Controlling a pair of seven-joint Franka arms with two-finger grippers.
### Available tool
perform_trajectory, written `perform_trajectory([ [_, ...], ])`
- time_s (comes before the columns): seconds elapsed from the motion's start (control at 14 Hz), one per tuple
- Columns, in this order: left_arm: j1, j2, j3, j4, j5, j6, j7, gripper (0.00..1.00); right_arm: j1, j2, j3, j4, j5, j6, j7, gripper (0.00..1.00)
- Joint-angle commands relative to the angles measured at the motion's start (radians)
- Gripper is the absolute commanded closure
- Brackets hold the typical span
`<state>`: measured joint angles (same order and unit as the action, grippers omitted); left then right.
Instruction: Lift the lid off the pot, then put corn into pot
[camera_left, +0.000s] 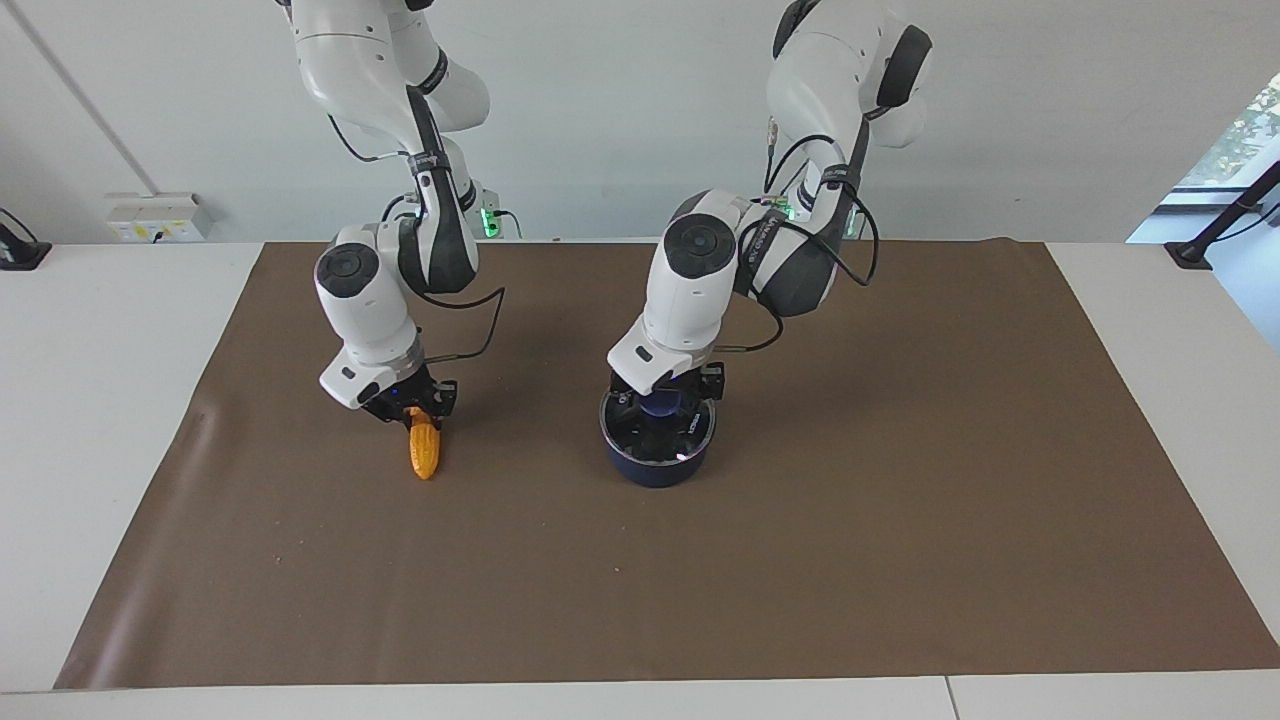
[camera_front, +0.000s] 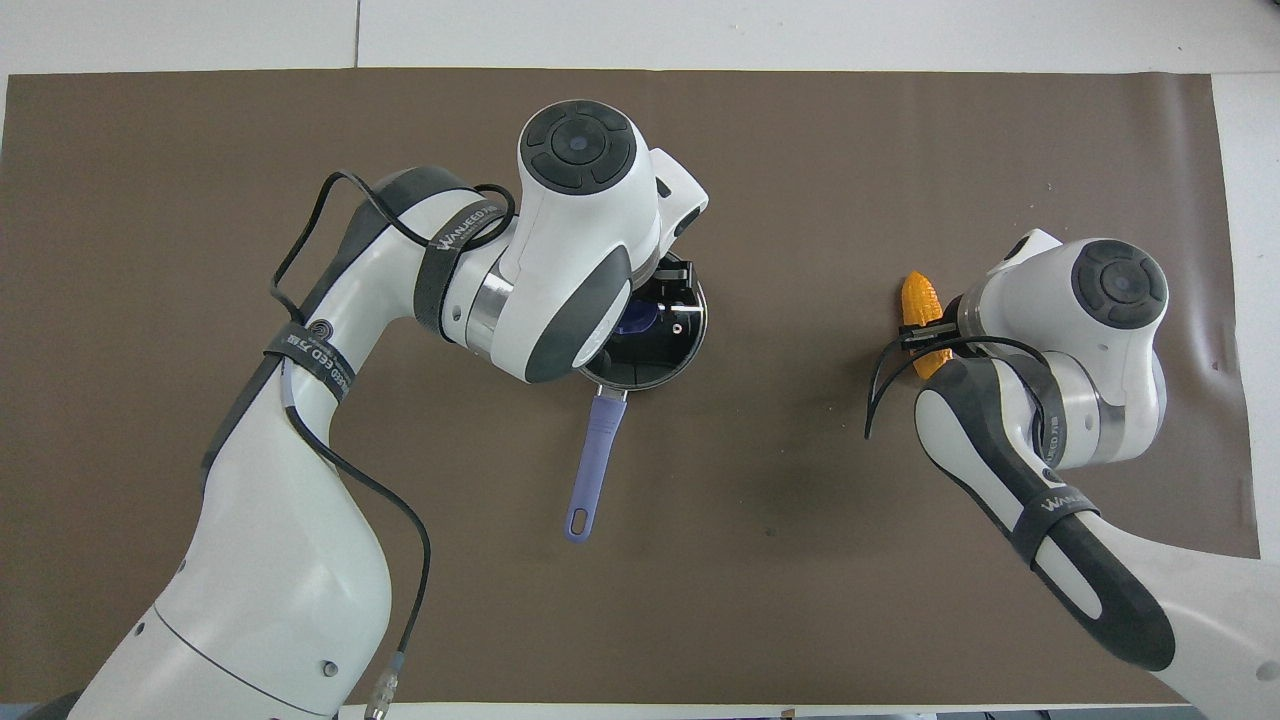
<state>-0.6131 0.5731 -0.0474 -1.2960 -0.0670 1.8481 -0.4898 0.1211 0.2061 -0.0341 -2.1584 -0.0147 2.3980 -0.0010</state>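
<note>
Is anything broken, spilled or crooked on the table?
Nothing stands out. The lid sits level on the pot with the left gripper at its knob, and the right gripper is at the corn on the brown mat.

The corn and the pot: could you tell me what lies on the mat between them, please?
Nothing; both views show only bare brown mat between the corn and the pot.

Bright, even, diffuse light; both views sharp.
Soft shadows pool on the brown mat (camera_left: 900, 520) under each arm, a small glint sits on the lid (camera_left: 682, 457) rim, and daylight washes out a window (camera_left: 1235, 140) above the mat's corner.
</note>
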Motion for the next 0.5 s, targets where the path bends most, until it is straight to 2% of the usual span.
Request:
perform_trajectory([
  [0.0,-0.02,-0.01,0.017,-0.022,0.016,0.02,-0.007,0.0,-0.001,-0.004,0.008,-0.005,0.022,-0.013,0.009,1.0],
  [0.07,-0.02,-0.01,0.017,-0.022,0.016,0.022,-0.009,0.0,-0.001,-0.004,0.008,-0.006,0.022,-0.013,0.007,1.0],
  [0.21,-0.022,-0.01,0.017,-0.022,0.016,0.023,-0.009,0.06,-0.001,-0.005,0.008,-0.006,0.022,-0.016,0.007,1.0],
  [0.43,-0.022,-0.012,0.017,-0.022,0.015,0.02,-0.009,0.27,0.0,-0.004,0.008,0.009,0.022,-0.045,0.006,1.0],
])
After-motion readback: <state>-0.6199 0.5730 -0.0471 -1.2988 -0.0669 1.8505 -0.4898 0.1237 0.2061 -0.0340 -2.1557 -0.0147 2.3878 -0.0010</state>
